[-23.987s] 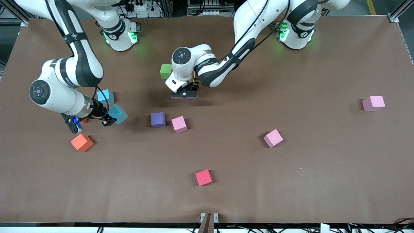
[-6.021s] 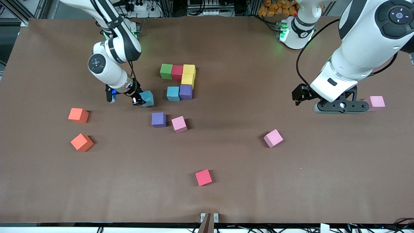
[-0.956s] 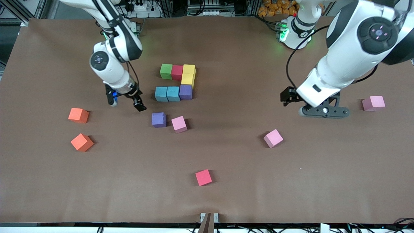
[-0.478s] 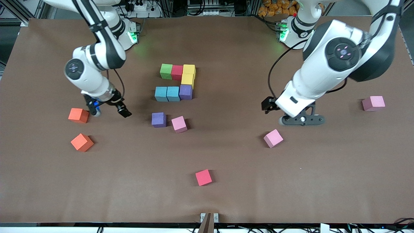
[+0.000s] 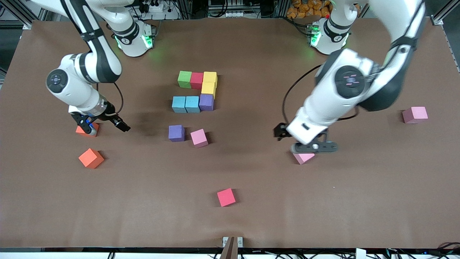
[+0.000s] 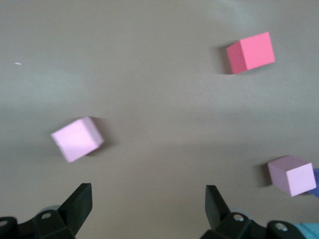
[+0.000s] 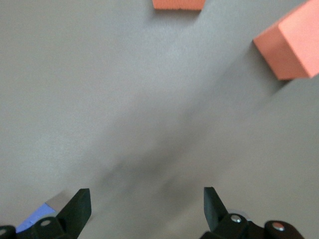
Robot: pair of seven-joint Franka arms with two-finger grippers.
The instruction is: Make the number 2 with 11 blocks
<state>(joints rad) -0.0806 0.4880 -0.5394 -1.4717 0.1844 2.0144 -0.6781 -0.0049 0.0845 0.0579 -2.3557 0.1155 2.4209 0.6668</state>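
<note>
On the table, seven joined blocks, five loose, two orange cubes.

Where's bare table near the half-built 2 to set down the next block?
Bare patch right under the two blue blocks, bordered below by the loose purple block and pink block. Wide bare stretch between the purple corner block and the left claw. Crowded near the orange blocks.

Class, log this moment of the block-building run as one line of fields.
built: top row, yellow, blue-blue-purple row | left gripper: open, over pink block | right gripper: open, over an orange cube
</note>
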